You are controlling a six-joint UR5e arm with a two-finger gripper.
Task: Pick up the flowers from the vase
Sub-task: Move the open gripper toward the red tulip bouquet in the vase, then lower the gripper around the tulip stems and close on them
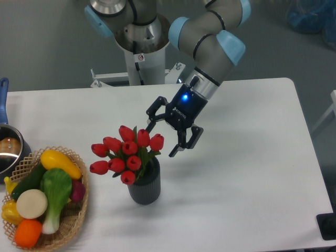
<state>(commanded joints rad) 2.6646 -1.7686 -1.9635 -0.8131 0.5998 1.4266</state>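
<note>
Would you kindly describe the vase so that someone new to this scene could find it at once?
Start at the white table and look near the middle of its front half, right of the wicker basket. The vase is a small dark grey ribbed cylinder. It alone holds the flowers, a bunch of red tulips.

Looked like a robotics lab. Showed a white table [252, 173] on a grey floor [47, 47], with a grey-and-blue arm [210, 42] bolted to a metal pedestal [140, 60] behind the table edge. Carried staged props only: flowers [126, 153] in a ribbed vase [145, 188], a basket [73, 215] of toy vegetables [39, 197], a pot [8, 149] at the left edge. Had blue plastic [312, 16] bundled in the far corner.
</note>
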